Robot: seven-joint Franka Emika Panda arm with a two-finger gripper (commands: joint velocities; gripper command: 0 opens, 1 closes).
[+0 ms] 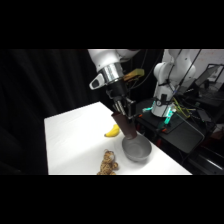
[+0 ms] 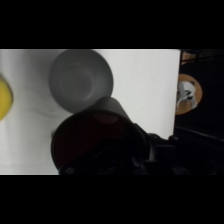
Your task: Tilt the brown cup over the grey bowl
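The brown cup (image 1: pixel 125 126) hangs tilted in the air, held near its rim by my gripper (image 1: pixel 120 109), which is shut on it. Its lower end leans toward the grey bowl (image 1: pixel 136 149), which rests on the white table (image 1: pixel 75 135) just below and to the right. In the wrist view the brown cup (image 2: pixel 97 135) fills the lower middle, its dark reddish inside facing the camera, and the grey bowl (image 2: pixel 80 80) lies just beyond it. My fingers are dark shapes in front of the cup there.
A yellow banana (image 1: pixel 113 131) lies left of the bowl, seen also as a yellow banana (image 2: pixel 4 100) at the wrist view's left edge. A tan lumpy toy (image 1: pixel 108 163) sits near the front edge. Dark equipment (image 1: pixel 170 117) stands past the table's right edge.
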